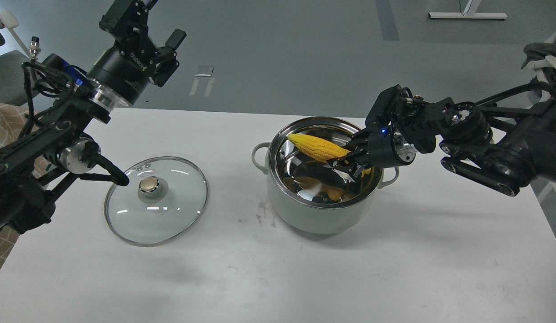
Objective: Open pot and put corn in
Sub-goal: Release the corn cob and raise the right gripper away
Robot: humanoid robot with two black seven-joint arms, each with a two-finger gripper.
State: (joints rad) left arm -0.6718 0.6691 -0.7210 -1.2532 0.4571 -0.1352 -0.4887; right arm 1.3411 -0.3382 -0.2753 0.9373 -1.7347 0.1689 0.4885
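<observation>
My right arm reaches in from the right, forearm nearly level, its fingers (349, 162) pinching the thick end of the corn (317, 147) over the mouth of the pot (320, 211). The cob slants up and to the left, its tapered tip near the far rim. The pot stands uncovered on the white table (394, 269). My left arm is bent upward, its fingers (159, 42) spread and empty, high above the glass lid (156, 202), which lies flat left of the pot.
</observation>
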